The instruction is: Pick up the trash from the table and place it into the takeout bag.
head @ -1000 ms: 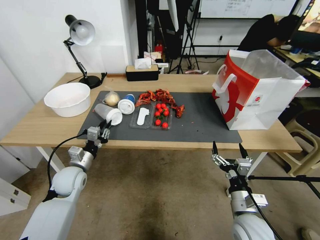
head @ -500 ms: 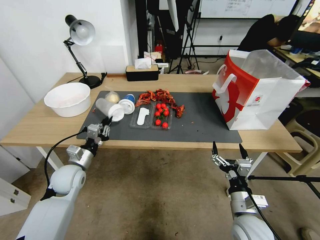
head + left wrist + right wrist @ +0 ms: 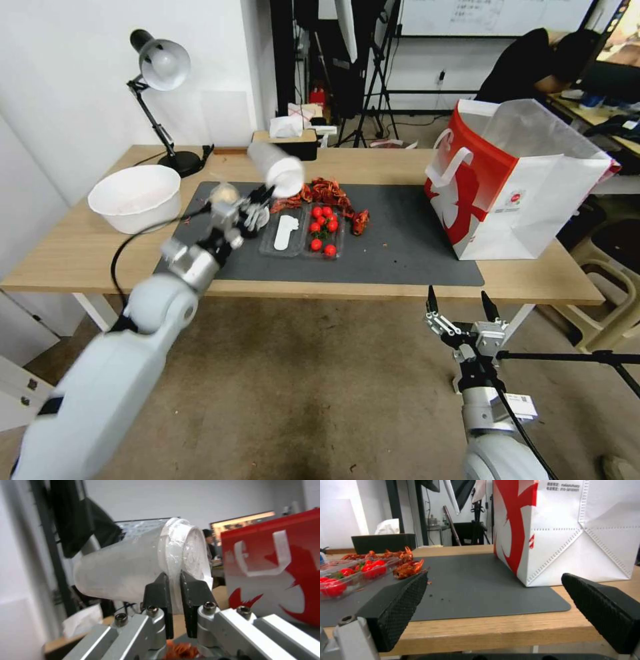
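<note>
The left wrist view shows the left gripper [image 3: 174,580] pinching the lidded cup [image 3: 140,565] at its rim, arm raised; the right gripper [image 3: 457,305] hangs open.

Head view looks down over the table [image 3: 400,163]; both wrist views face takeout bag [image 3: 573,530].

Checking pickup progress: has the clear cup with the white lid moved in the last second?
Yes. The clear cup, pinched at its lid rim by the left pincer, has risen off the dark mat and shifted right, now above the crayfish shells.
</note>
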